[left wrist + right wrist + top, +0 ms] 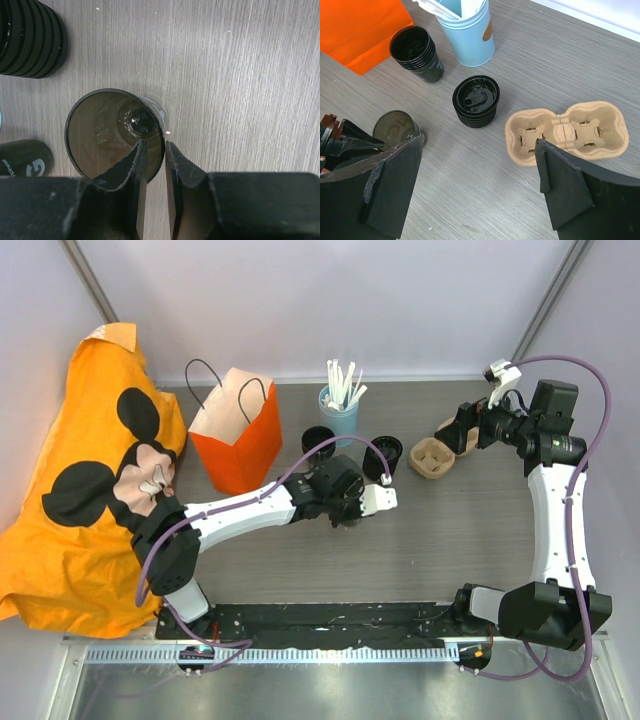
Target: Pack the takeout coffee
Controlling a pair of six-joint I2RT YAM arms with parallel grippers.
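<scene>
A single dark see-through plastic cup [107, 135] is at the middle of the table, its mouth facing my left wrist camera. My left gripper [155, 150] is opening around its rim, one finger inside the cup and one outside; it also shows in the top view [350, 510]. A tan two-cup cardboard carrier [432, 457] lies at the right back. My right gripper [458, 432] is open and empty just right of and above the carrier [565, 130]. An orange paper bag [237, 435] stands open at the left back.
A stack of black lids [476, 100] and a stack of black cups [415, 50] stand between the bag and the carrier. A blue cup with white stirrers [340, 405] stands behind them. An orange printed cloth [80, 480] covers the left side.
</scene>
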